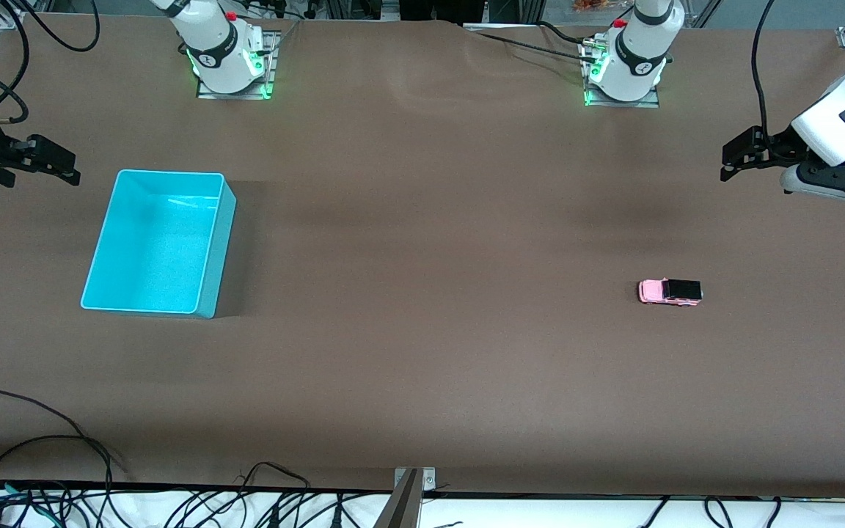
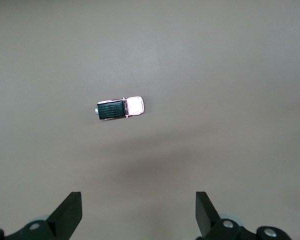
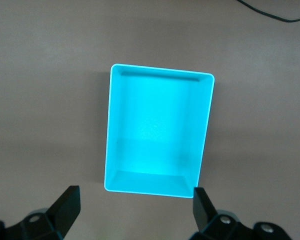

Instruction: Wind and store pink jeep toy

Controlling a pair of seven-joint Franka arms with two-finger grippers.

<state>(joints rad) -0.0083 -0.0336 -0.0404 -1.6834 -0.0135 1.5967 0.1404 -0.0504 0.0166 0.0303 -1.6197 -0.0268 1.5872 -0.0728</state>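
Pink jeep toy (image 1: 670, 292) looks light, stiff, slick; we'd pinch its sides w/ left claw (image 2: 138, 216), open, toy at its 12 o'clock; right claw (image 3: 135, 212) open too.

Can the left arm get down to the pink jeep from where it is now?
Probably yes: the pink jeep sits alone on bare table, and the left tool hangs open above it.
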